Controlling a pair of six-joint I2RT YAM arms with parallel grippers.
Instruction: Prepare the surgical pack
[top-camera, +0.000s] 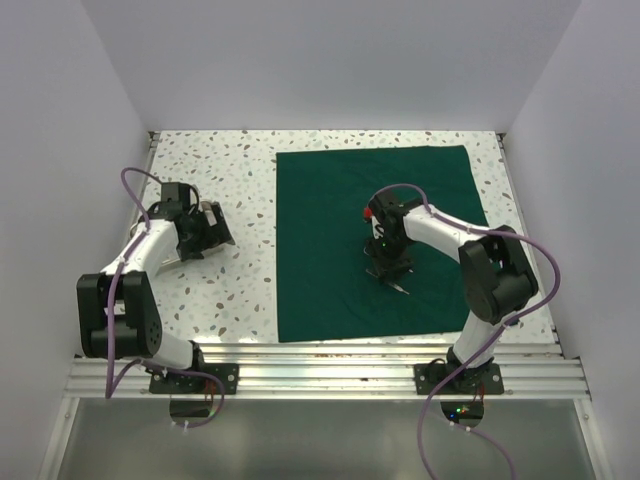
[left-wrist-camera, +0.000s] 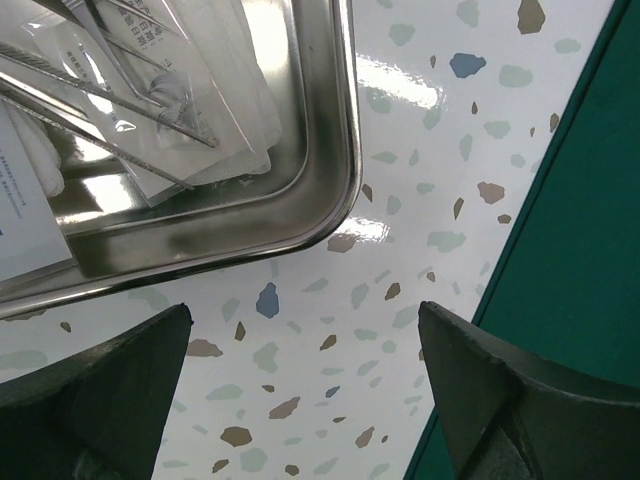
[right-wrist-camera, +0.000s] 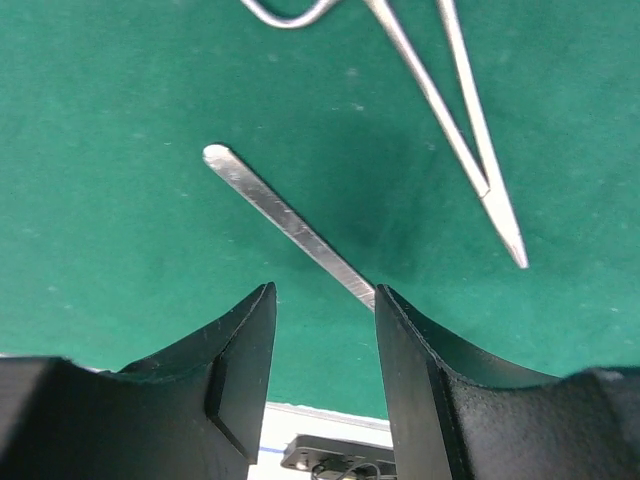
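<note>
Left arm (top-camera: 130, 270): elbow is folded back near its base, and the forearm reaches forward and slightly right. The wrist is pitched down beside the steel tray (left-wrist-camera: 340, 150) on the left part of the terrazzo table (top-camera: 240, 290).

Left gripper (left-wrist-camera: 305, 308): you have the jaws spread as wide as they go, with nothing between them. It hangs just off the tray's near corner, over bare tabletop. The drape edge shows at the right of that wrist view.

Tray count: one tray. It holds several sealed clear pouches (left-wrist-camera: 180, 100) with long thin steel instruments lying on top. They overlap, so I can't give you an exact number.

Surgical pack (top-camera: 330, 230): one dark green drape, spread flat on the middle-right of the table, well apart from the tray.

Right arm (top-camera: 490, 270): shoulder is up, and the forearm reaches left and forward over the drape's centre, with the wrist pointing down.

Right gripper (right-wrist-camera: 325, 290): jaws are about half closed, low over the cloth. Green shows through the gap.

- One flat steel bar (right-wrist-camera: 285, 222) lies diagonally on the drape. Its near end runs in behind the tip of the right-hand finger (right-wrist-camera: 430, 390).
- I can't tell whether it's pinched or only touching.

Also on the drape, past the bar:
- One pair of forceps (right-wrist-camera: 497, 210), tip pointing toward the gripper.
- One curved steel loop (right-wrist-camera: 285, 22) at the frame's top edge. I can't tell if it belongs to the forceps.

Totals: two arms, two grippers, one tray, one drape.
</note>
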